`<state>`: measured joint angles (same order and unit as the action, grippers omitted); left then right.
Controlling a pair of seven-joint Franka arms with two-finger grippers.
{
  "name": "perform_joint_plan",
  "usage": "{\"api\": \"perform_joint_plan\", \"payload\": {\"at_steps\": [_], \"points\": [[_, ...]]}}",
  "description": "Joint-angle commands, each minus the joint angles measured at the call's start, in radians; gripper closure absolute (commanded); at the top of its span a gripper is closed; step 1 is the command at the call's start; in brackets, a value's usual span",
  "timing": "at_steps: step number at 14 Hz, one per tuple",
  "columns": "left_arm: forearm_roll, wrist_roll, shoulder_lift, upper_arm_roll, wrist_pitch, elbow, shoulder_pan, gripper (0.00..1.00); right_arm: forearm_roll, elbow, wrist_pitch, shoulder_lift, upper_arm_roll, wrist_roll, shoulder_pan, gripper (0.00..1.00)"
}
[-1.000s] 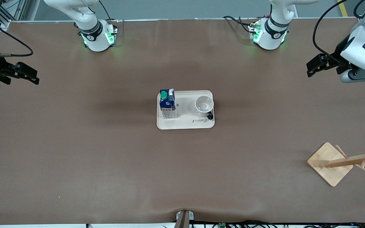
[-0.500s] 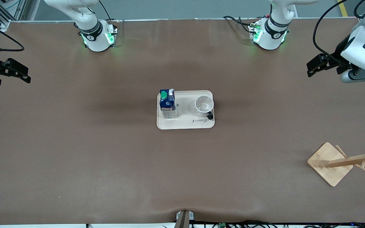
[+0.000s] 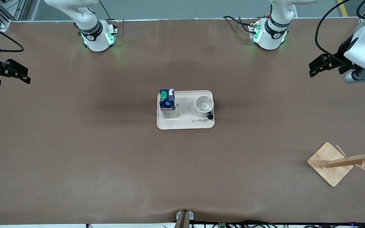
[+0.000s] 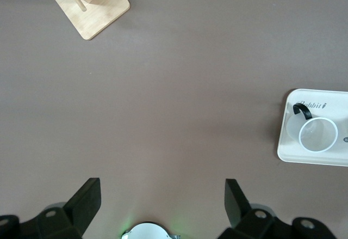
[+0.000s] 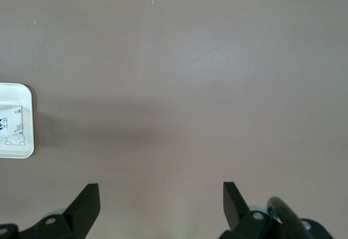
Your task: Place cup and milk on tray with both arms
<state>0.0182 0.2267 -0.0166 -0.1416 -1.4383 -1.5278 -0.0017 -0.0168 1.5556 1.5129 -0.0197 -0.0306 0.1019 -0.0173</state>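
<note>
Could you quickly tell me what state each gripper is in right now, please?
Left gripper: open, holding nothing, over bare table.
Right gripper: open, holding nothing, over bare table.

I see a brown worktop (image 3: 74,152) under even light; a wooden rack (image 3: 341,161) stands toward the left arm's end; grey floor borders the top; cables (image 3: 265,224) trail along the near edge.

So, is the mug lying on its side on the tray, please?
No, the mug stands upright on the tray, its open mouth facing up beside the milk carton.

Cream tray (image 3: 185,125); dark blue-and-white milk (image 3: 167,104), green cap; white cup (image 3: 204,104), black handle; brown tabletop (image 3: 106,142).
</note>
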Motion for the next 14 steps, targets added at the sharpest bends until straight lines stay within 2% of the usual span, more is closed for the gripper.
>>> {"api": "perform_joint_plan", "payload": {"at_steps": [1,14], "points": [[-0.001,-0.055,-0.017,0.0,-0.002,-0.003,0.012,0.0,0.009,-0.012,-0.01,0.0,0.015,0.018,0.014,0.0],[0.003,-0.066,-0.002,0.0,0.003,0.031,0.017,0.0,0.038,-0.008,-0.011,-0.003,0.015,0.022,0.019,0.0]]}}
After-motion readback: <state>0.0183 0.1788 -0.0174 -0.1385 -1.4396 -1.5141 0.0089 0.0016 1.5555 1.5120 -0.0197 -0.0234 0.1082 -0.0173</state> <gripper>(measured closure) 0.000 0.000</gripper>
